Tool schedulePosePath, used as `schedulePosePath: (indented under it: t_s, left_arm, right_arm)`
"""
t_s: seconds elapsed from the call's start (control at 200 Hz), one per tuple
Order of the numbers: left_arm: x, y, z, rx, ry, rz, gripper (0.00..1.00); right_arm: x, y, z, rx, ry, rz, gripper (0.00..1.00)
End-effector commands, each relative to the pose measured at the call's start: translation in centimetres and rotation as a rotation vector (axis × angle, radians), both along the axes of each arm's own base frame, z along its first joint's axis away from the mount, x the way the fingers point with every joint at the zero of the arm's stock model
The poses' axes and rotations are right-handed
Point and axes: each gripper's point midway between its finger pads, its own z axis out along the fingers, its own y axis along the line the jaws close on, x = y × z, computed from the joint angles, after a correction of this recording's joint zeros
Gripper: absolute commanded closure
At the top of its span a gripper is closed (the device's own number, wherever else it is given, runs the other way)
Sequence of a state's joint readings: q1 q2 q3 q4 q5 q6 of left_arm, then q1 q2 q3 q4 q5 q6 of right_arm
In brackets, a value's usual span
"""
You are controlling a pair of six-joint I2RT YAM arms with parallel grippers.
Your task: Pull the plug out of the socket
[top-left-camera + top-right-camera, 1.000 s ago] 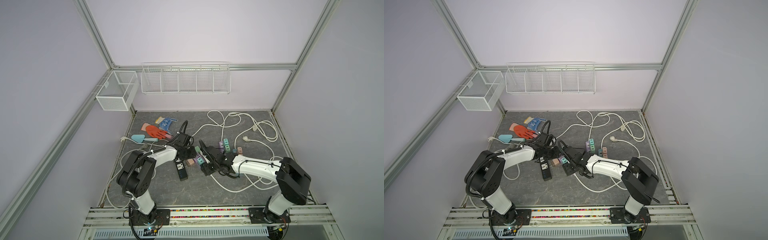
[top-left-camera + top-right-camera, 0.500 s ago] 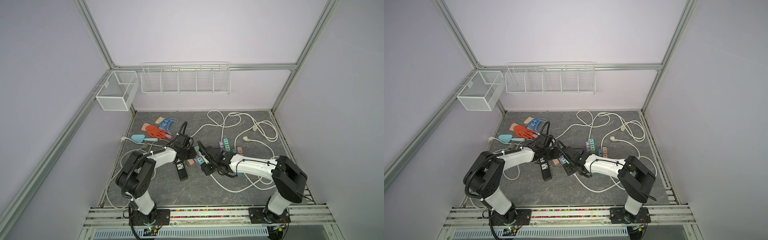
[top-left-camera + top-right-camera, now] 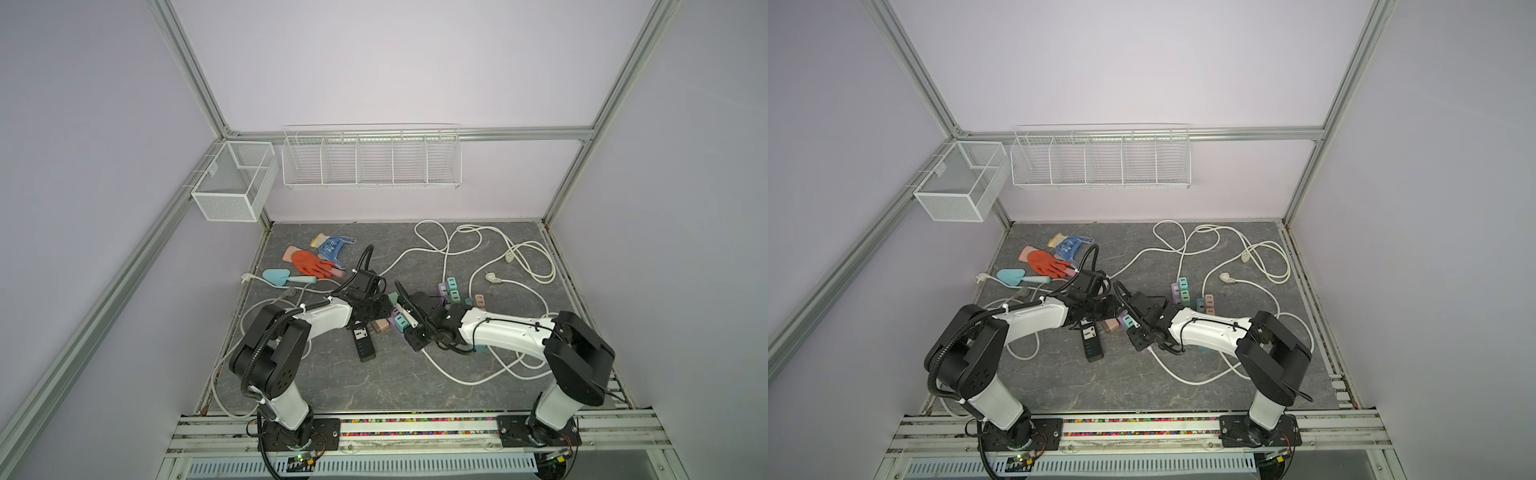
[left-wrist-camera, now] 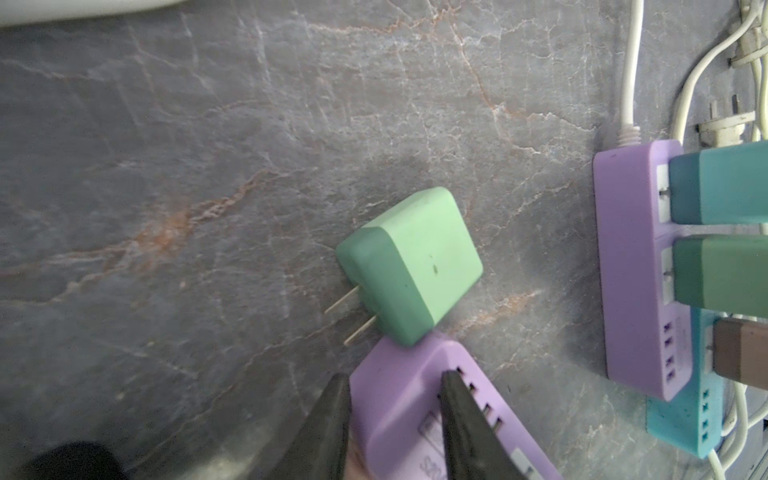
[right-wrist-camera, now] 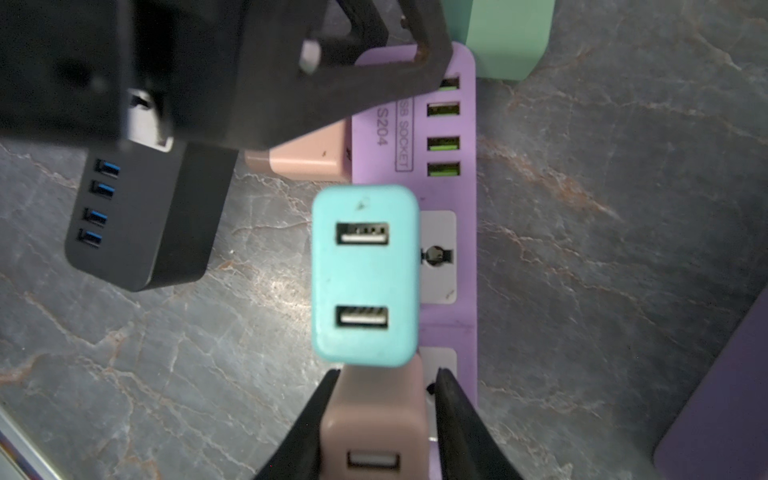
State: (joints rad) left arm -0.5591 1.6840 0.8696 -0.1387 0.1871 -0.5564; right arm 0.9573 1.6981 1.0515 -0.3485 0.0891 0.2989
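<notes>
**A:** Where is the plug?

**B:** The dusty-pink block-shaped plastic plug (image 5: 374, 419) stands upright on the long lilac plastic socket strip (image 5: 467, 199). It is in the outlet just beside the one taken by a turquoise two-port USB plug (image 5: 365, 274). From the right wrist view it looks seated in its outlet.

**A:** And the right claw?

**B:** The right claw (image 5: 388, 378) straddles it, with one black finger against each side of the pink body, pinching it.

**A:** What about the other arm?

**B:** The left claw (image 4: 395, 376) pinches the lilac strip across its USB end. The strip lies flat on the grey marbled bench (image 3: 374, 382).

**A:** What else is close by?

**B:** A mint-green square plug (image 4: 409, 266) lies loose on its side with its prongs bare, touching the strip's end corner. A black USB power strip (image 5: 141, 216) lies near. A beige block plug (image 5: 307, 164) lies between the two strips, against the lilac one's side.
</notes>
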Motion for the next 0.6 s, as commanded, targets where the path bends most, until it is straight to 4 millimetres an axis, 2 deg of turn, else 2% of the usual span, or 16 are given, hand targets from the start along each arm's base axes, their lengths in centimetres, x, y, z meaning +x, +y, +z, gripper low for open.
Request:
schedulePosePath:
  t_s: [0.0,0.295,0.43,0.6]
  left_arm:
    - [-3.8,4.5,-5.0,0.198,0.164,0.049,0.63]
    - [-4.7,5.3,-5.8,0.228,0.186,0.055,0.63]
    - [-5.2,5.8,-6.2,0.25,0.202,0.057,0.63]
    - [-5.5,6.1,-6.5,0.262,0.21,0.063,0.63]
  right_arm:
    - [-0.4,0.0,0.6,-0.011,-0.004,0.018,0.61]
    - [0.6,-0.8,1.4,-0.027,-0.041,-0.015,0.62]
    - [0.5,-0.9,1.0,-0.039,-0.038,-0.012,0.62]
    - [-0.1,0.2,1.4,-0.006,-0.023,0.015,0.63]
